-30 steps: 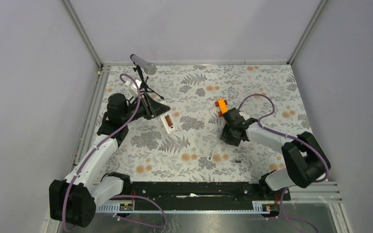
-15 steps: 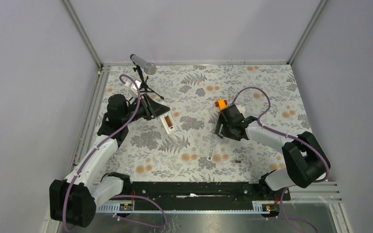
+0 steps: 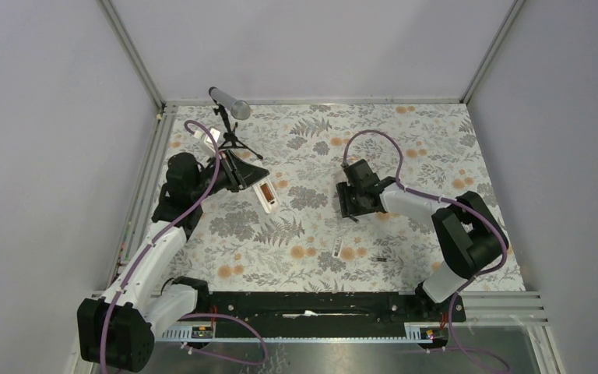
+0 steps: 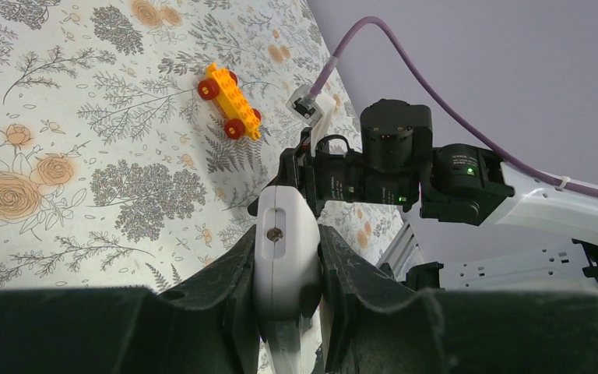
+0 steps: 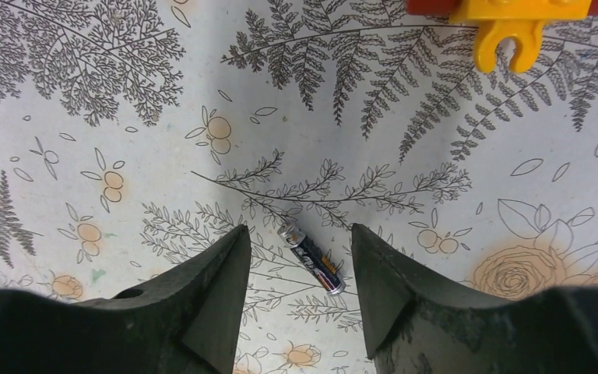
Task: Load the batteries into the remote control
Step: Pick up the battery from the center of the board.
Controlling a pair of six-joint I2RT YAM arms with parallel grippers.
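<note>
hovering over a battery (image 5: 311,259) with right gripper (image 5: 297,235), jaws apart; lying flat on table (image 5: 124,156), long axis slanting across the gap. remote control (image 4: 284,226) clamped in left gripper (image 4: 286,269), well apart.

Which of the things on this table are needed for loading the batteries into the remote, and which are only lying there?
Needed for the job:
- remote control
- battery
- second battery

Only lying there:
- orange toy car
- microphone on its stand
</note>
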